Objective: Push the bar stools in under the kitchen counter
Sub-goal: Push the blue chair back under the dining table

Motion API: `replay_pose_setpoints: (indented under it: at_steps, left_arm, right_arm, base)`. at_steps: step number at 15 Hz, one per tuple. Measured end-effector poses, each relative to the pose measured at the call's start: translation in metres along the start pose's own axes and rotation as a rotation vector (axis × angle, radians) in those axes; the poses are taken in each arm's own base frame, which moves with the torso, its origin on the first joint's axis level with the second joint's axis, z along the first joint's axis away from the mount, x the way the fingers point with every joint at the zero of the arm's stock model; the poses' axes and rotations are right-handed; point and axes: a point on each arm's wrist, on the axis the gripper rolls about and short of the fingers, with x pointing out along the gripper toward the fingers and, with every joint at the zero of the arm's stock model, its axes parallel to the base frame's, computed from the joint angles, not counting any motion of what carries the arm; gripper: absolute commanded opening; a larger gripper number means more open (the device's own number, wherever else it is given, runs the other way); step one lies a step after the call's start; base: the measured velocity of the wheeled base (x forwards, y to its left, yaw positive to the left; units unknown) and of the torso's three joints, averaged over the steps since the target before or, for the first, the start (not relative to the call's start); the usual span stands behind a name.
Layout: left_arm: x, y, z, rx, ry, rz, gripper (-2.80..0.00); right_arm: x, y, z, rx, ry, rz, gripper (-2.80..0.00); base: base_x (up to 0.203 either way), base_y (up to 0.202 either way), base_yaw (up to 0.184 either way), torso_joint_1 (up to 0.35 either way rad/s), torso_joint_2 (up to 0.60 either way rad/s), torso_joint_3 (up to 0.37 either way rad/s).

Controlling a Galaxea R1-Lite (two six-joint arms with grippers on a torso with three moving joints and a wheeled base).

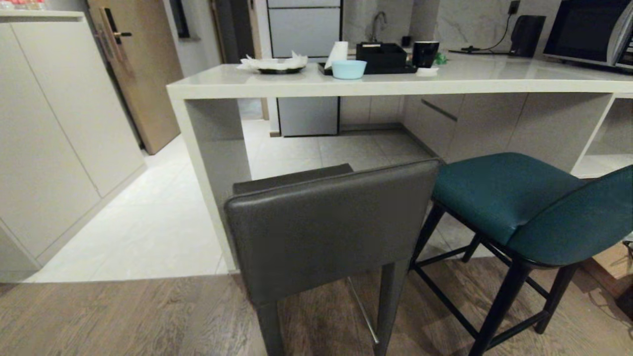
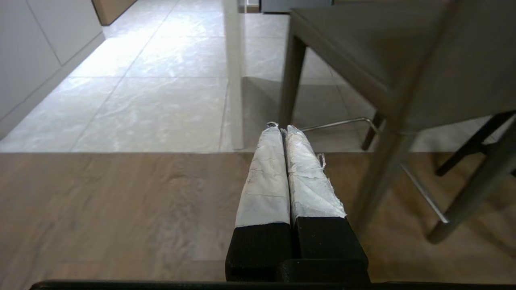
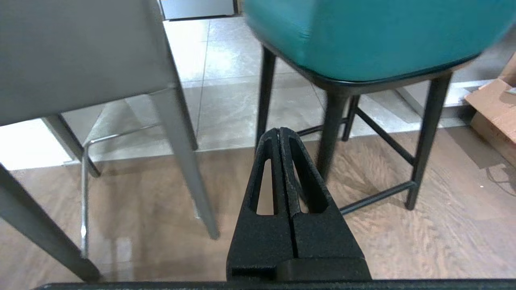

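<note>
Two bar stools stand before the kitchen counter (image 1: 395, 88), backs toward me. The dark grey stool (image 1: 326, 222) is in the middle, near the counter's slab side panel (image 1: 217, 148); the teal stool (image 1: 524, 207) is to its right, angled. Neither arm shows in the head view. My left gripper (image 2: 281, 128) is shut and empty, low over the wood floor, left of the grey stool's legs (image 2: 383, 177). My right gripper (image 3: 279, 131) is shut and empty, low between the grey stool's leg (image 3: 185, 161) and the teal stool's black legs (image 3: 332, 133).
On the counter sit a blue bowl (image 1: 348, 69), a plate with tissue (image 1: 277, 64), a black tray (image 1: 381, 57) and a microwave (image 1: 588, 32). Tall pale cabinets (image 1: 54, 133) line the left. A cardboard box (image 3: 496, 112) lies right of the teal stool.
</note>
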Motion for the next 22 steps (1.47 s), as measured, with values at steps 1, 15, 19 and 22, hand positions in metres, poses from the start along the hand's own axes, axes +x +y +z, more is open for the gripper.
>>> replay_pose_setpoints:
  at_steps: [1,15,19,22]
  left_arm:
    - [0.0,0.0,0.0,0.0,0.0,0.0,-2.8]
    - [0.0,0.0,0.0001,0.0,0.0,0.0,-2.8]
    - [0.0,0.0,0.0001,0.0,0.0,0.0,-2.8]
    - [0.0,0.0,0.0002,0.0,-0.001,0.0,-2.8]
  right_arm:
    - [0.0,0.0,0.0,0.0,0.0,0.0,-2.8]
    - [0.0,0.0,0.0002,0.0,-0.001,0.0,-2.8]
    - [0.0,0.0,0.0002,0.0,-0.001,0.0,-2.8]
    - [0.0,0.0,0.0002,0.0,-0.001,-0.001,-2.8]
  base:
    - [0.0,-0.198,0.002,-0.003,0.0,0.003]
    - [0.0,-0.196,0.002,0.002,0.0,0.002]
    - [0.0,-0.194,0.001,0.002,0.0,0.001]
    - [0.0,-0.197,0.001,0.003,0.0,0.002]
